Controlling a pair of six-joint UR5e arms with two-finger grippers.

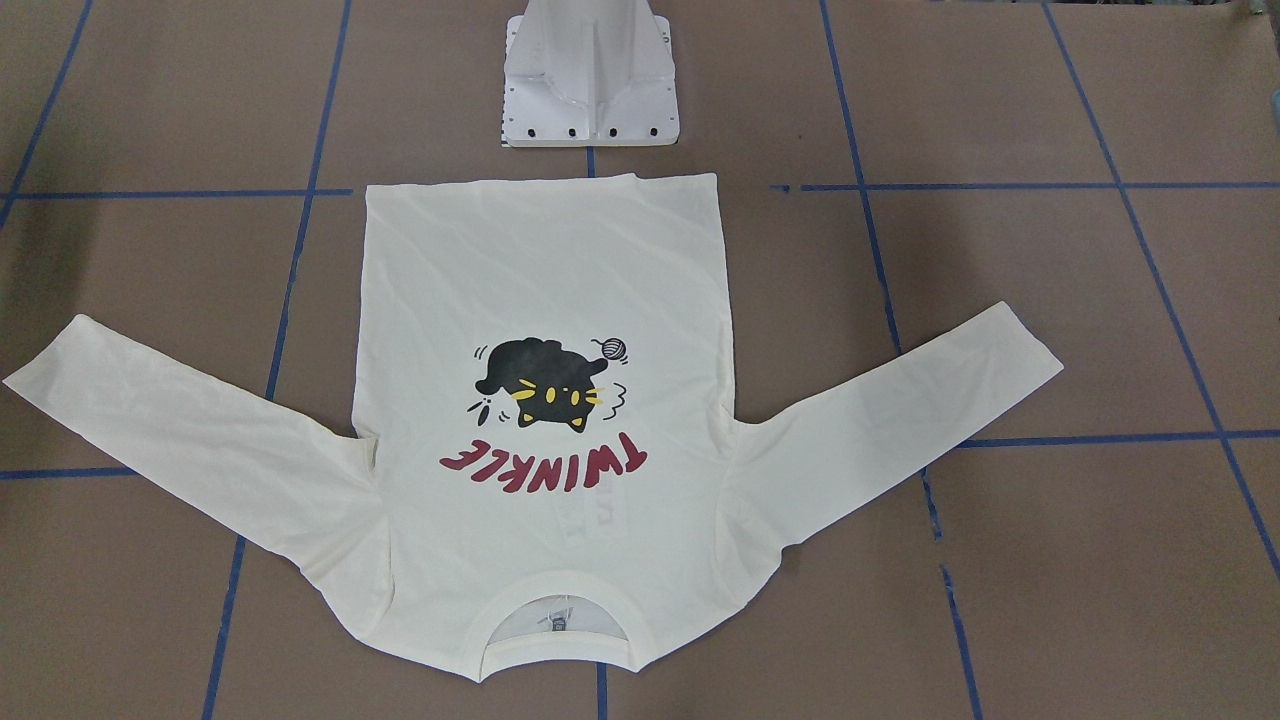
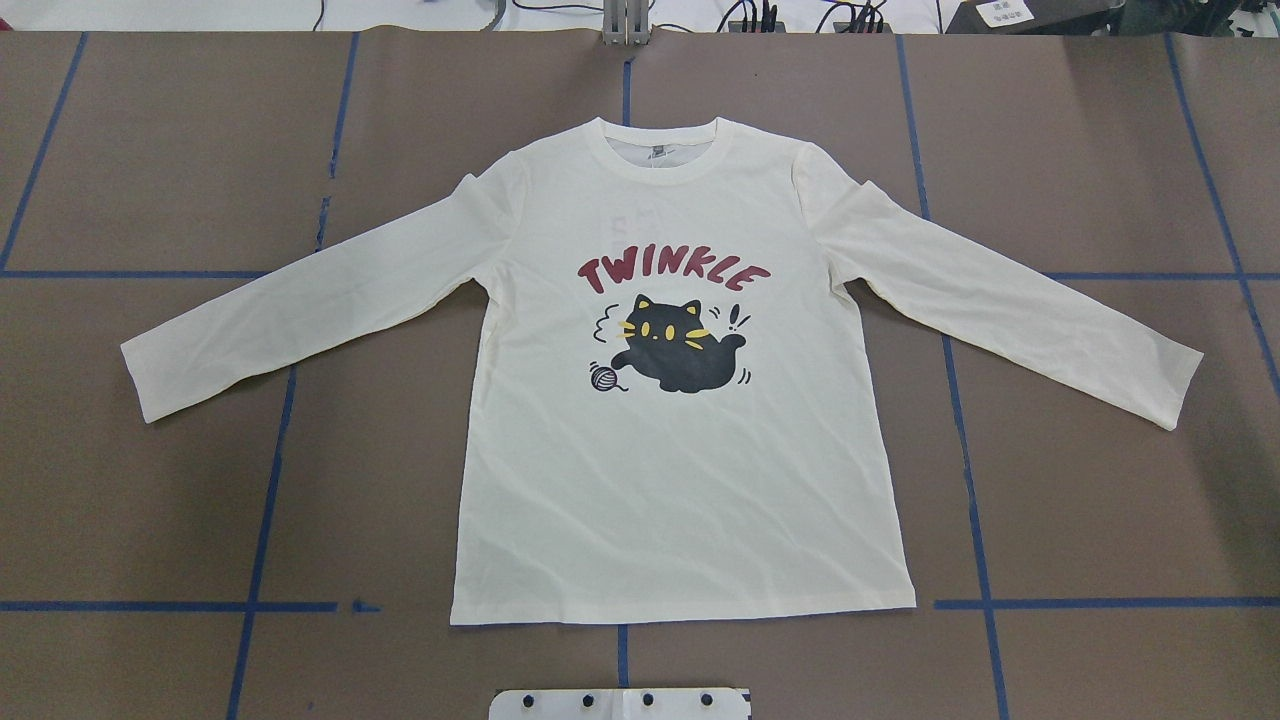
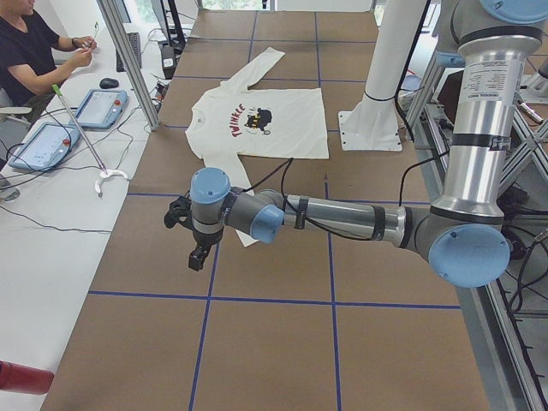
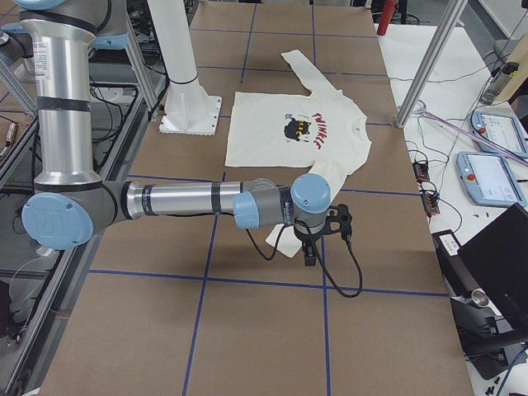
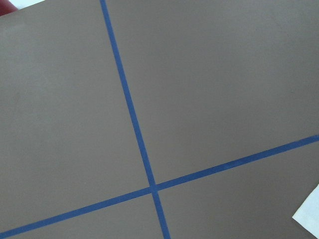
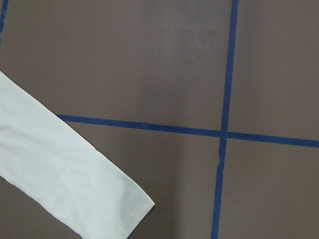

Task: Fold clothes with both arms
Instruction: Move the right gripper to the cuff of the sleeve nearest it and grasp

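Observation:
The clothes are one cream long-sleeved T-shirt lying flat on the brown table. Its black cat print and red "TWINKLE" face up, and both sleeves are spread out to the sides. Neither arm appears in the overhead or front-facing views. In the exterior left view my left gripper hangs above the table beside the left sleeve's cuff. In the exterior right view my right gripper hovers by the other cuff. Both are open. That sleeve's end fills the lower left of the right wrist view.
The white pedestal base stands just behind the shirt's hem. Blue tape lines grid the table. A seated person and control pendants are at a side table beyond the far edge.

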